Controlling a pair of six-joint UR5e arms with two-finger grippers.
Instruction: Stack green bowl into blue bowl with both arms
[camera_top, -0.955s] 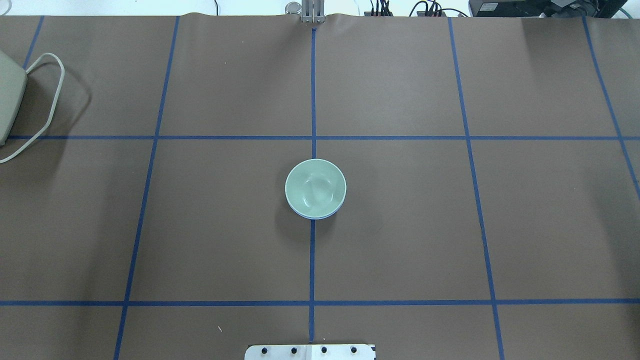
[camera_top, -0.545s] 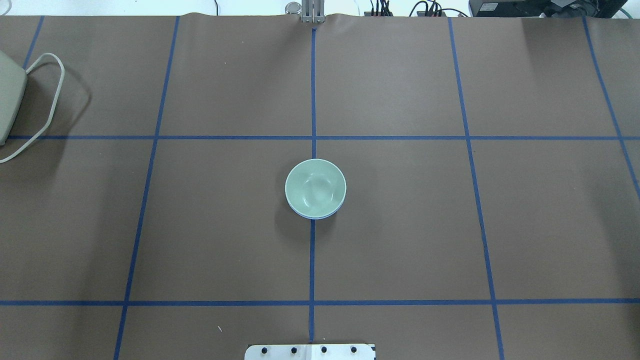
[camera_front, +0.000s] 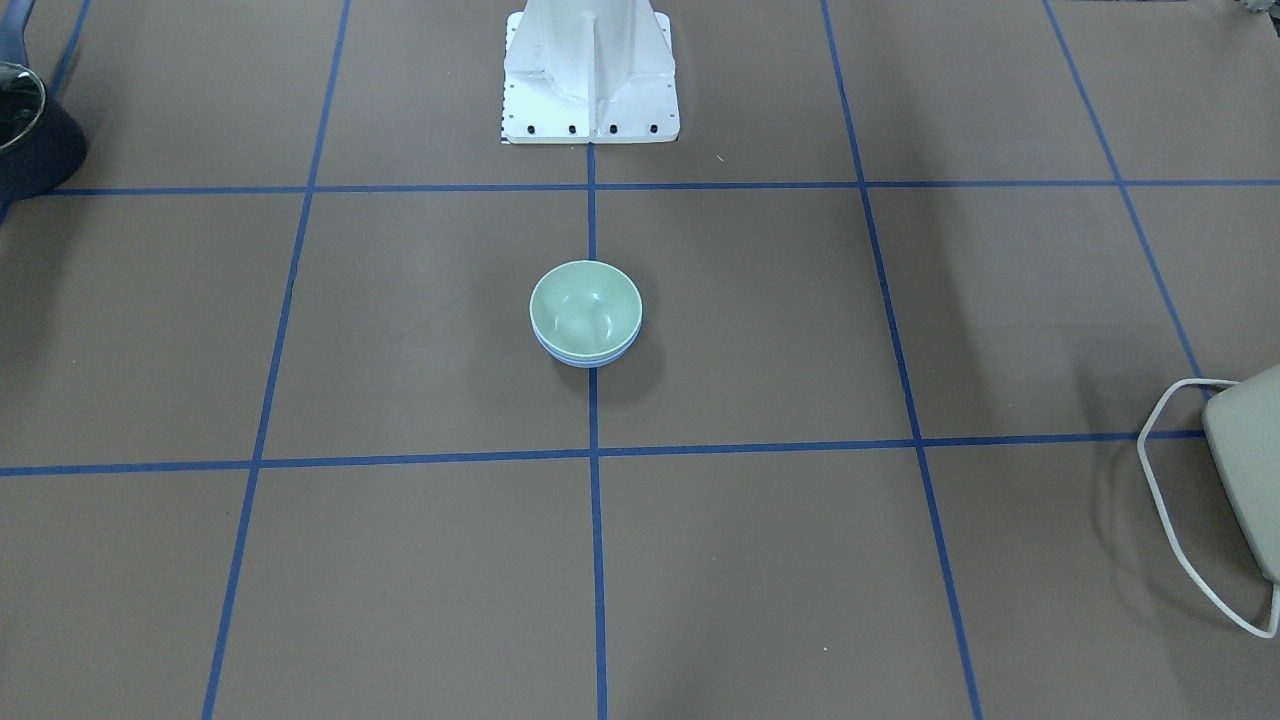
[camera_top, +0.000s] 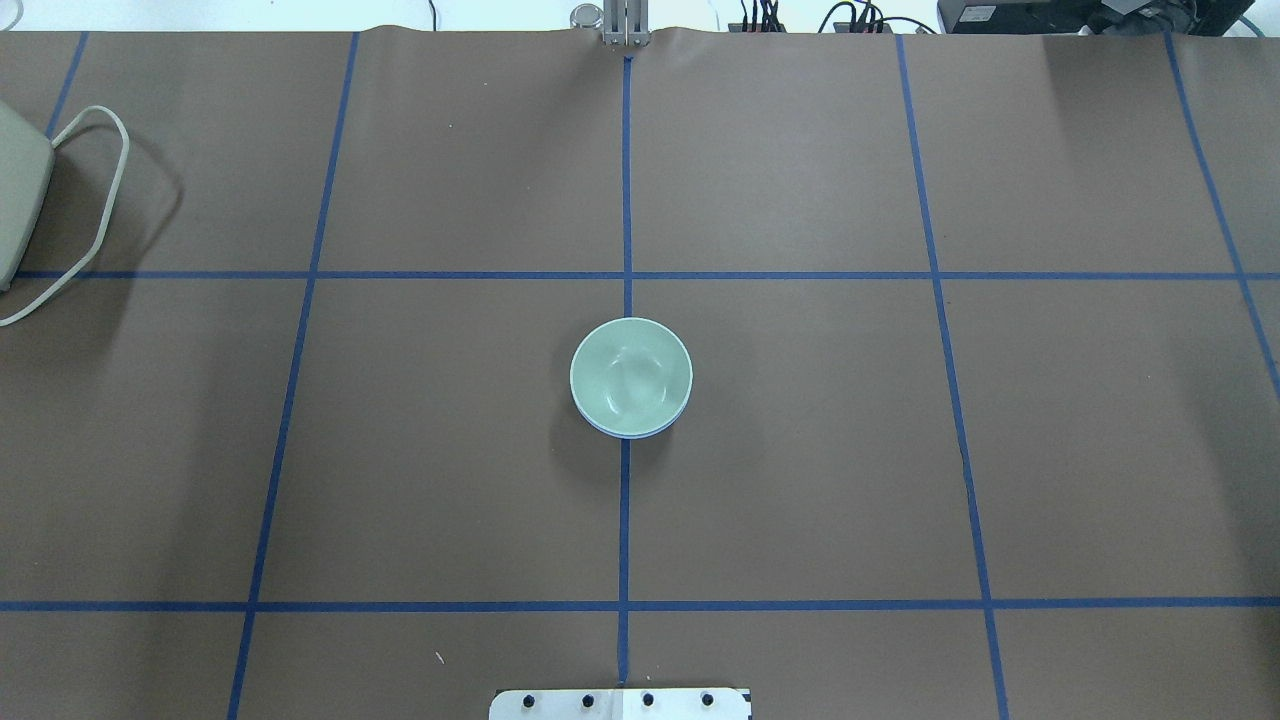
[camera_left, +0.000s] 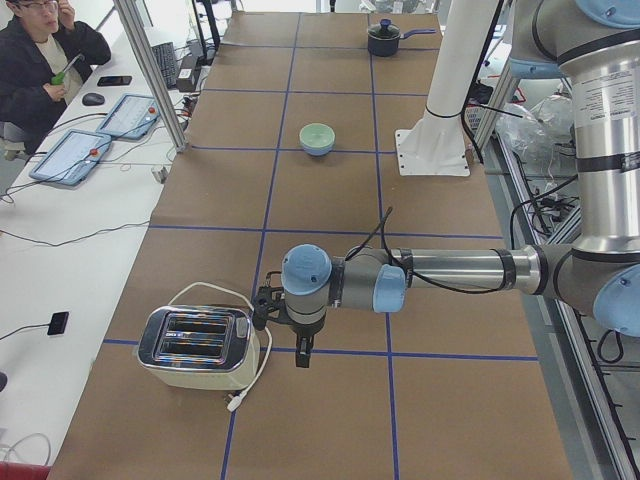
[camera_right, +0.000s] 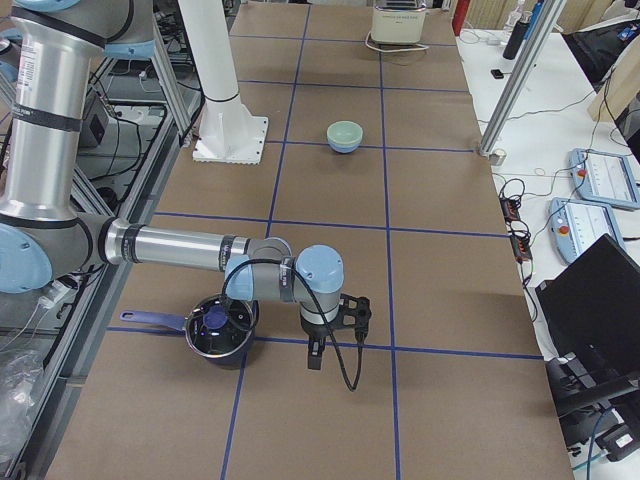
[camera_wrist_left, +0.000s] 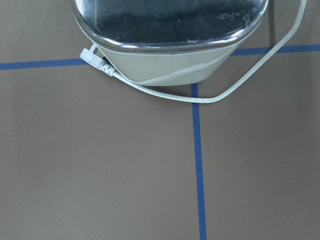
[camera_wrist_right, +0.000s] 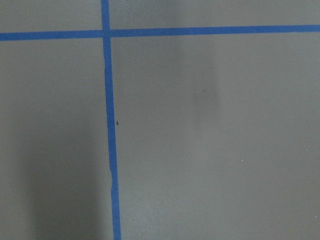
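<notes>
we see green bowl (camera_top: 630, 373) nested in blue bowl (camera_top: 626, 433), well apart from both end effectors | left end effector (camera_left: 300, 354) near toaster (camera_left: 195, 348), right end effector (camera_right: 315, 356) near pot (camera_right: 220, 328), neither clearly nearer the stack | whether either is apart or together: we cannot tell | stacking looks done

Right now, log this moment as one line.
green bowl: nested in blue bowl | left arm: by toaster | right arm: by pot | jaws: state unclear | stack: done
</notes>
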